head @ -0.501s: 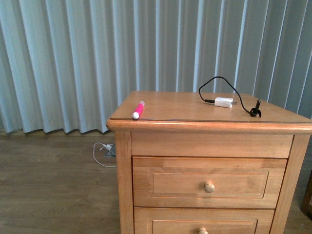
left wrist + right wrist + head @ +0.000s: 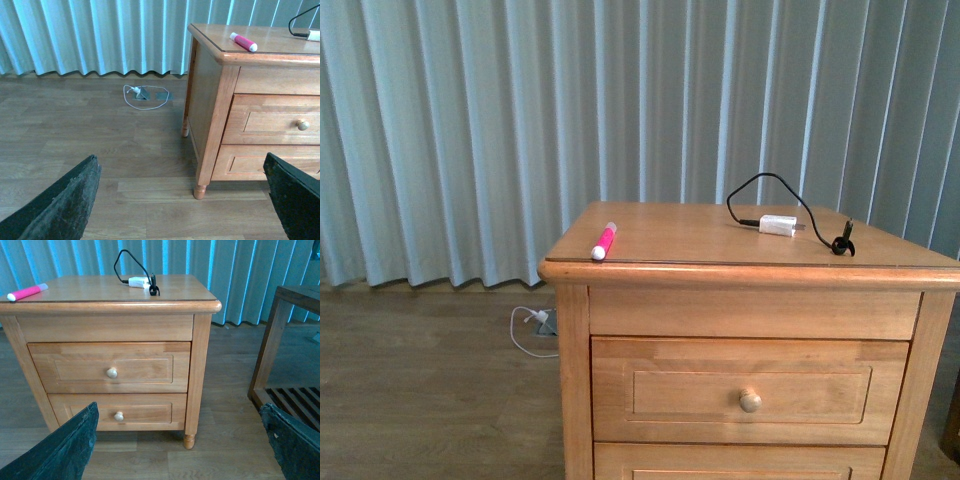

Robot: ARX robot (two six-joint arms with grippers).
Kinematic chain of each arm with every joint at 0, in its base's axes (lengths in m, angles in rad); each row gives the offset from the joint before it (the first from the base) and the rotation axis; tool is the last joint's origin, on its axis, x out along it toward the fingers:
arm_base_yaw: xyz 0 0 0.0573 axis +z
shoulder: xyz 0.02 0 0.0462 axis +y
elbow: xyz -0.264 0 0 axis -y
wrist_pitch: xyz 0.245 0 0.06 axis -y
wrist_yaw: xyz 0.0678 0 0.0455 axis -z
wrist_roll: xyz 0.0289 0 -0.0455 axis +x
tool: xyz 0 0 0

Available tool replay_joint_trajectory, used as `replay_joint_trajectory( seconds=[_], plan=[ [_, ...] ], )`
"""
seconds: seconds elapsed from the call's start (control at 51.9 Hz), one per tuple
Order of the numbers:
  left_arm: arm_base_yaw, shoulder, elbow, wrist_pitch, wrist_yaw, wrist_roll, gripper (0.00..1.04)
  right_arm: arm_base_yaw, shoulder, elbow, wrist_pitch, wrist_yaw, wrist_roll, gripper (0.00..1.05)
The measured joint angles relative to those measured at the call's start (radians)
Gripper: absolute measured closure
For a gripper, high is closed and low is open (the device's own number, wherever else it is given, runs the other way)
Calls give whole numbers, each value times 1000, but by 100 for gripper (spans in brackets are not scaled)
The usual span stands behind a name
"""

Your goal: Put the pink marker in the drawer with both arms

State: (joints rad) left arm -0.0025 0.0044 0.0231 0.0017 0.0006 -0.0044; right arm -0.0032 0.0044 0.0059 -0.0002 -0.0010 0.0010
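Item: short, thick, bright pink marker (image 2: pixel 604 242) with a white end. It is laid flat on the top of the honey-coloured wooden nightstand (image 2: pixel 690 222), at the front left corner, close beside the left edge. The white end is turned toward the front edge. It is touched by nothing.

Item: upper drawer (image 2: pixel 660 392) of honey-coloured wood, with a recessed panel and one round wooden knob (image 2: pixel 750 400). It is shut, its front flush with the frame under the front edge. A matching lower drawer (image 2: pixel 150 412) is seen beneath it, also shut.

Item: small white charger plug (image 2: pixel 778 225), set toward the right rear of the top, well apart from the marker. A thin black cable (image 2: pixel 760 185) is looped upward from it and ends in a small black bundle near the right edge.

Item: left gripper (image 2: pixel 180 160), black. Its two fingers (image 2: pixel 65 205) are spread wide and nothing is held; it is kept low over the brown wood-plank floor (image 2: pixel 75 125), off the nightstand's left side.

Item: right gripper (image 2: pixel 177 407), black. Its fingers (image 2: pixel 60 450) are likewise spread wide and empty, facing the two drawer fronts.

Surroundings: pale blue-grey pleated curtain (image 2: pixel 470 130) behind; a white cord (image 2: pixel 525 328) lying on the floor by the curtain; a darker wooden slatted frame (image 2: pixel 280 330) beyond the nightstand's right side.
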Motion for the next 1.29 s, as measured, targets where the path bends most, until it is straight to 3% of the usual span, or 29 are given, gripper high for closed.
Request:
replay_joint_trajectory(
  seconds=[0.54, 0.617, 0.674, 0.809, 1.021, 1.291],
  plan=[
    [0, 0, 0, 0, 0, 0, 6, 0, 0, 0, 0, 0, 0, 8],
    [0, 0, 0, 0, 0, 0, 6, -29, 63, 33, -84, -140, 0, 8],
    [0, 0, 0, 0, 0, 0, 6, -14, 152, 51, -82, -158, 0, 8],
    [0, 0, 0, 0, 0, 0, 6, 133, 474, 90, 150, -57, 3, 8],
    [0, 0, 0, 0, 0, 0, 6, 274, 991, 231, 531, 77, 15, 8],
    [0, 0, 0, 0, 0, 0, 6, 306, 1527, 492, 708, 178, 29, 8]
  ],
)
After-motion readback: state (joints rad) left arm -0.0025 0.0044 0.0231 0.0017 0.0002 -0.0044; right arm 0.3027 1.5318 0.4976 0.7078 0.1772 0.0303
